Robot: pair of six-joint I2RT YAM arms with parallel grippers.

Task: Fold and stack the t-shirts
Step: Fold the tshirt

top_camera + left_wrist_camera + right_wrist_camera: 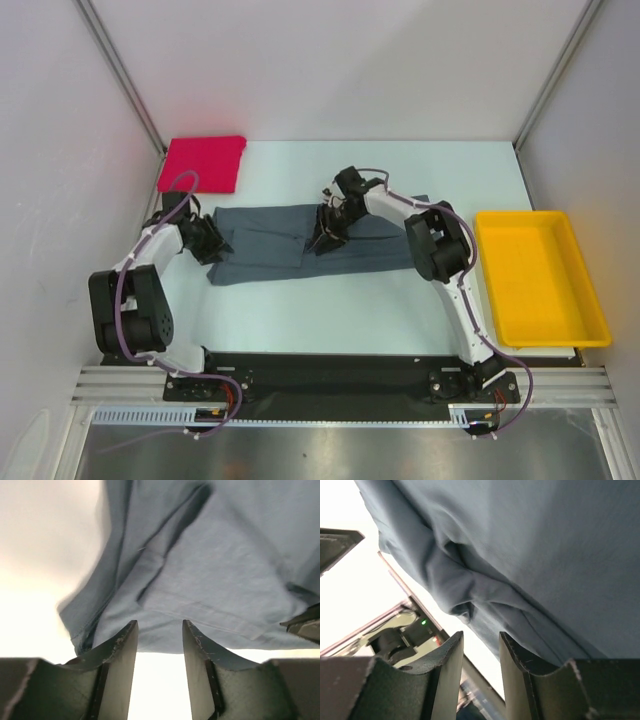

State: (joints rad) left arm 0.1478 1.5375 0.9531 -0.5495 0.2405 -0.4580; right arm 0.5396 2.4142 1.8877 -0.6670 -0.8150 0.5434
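Note:
The slate-grey t-shirt [290, 245] lies flat across the middle of the table, folded into a long band. The pinkish-red t-shirt [203, 163] sits folded at the back left corner. My left gripper [212, 245] is at the grey shirt's left end. In the left wrist view its jaws [159, 625] stand open and empty, with the shirt's hem [200, 580] just past the tips. My right gripper [328, 236] is low over the shirt's middle. Its jaws [480, 636] are also open and empty, and a bunched fold of grey cloth [485, 590] lies just beyond them.
A yellow plastic tray [540, 275] stands at the right side of the table. White walls close in the back and both sides. The arm bases and a black rail [330, 375] run along the near edge.

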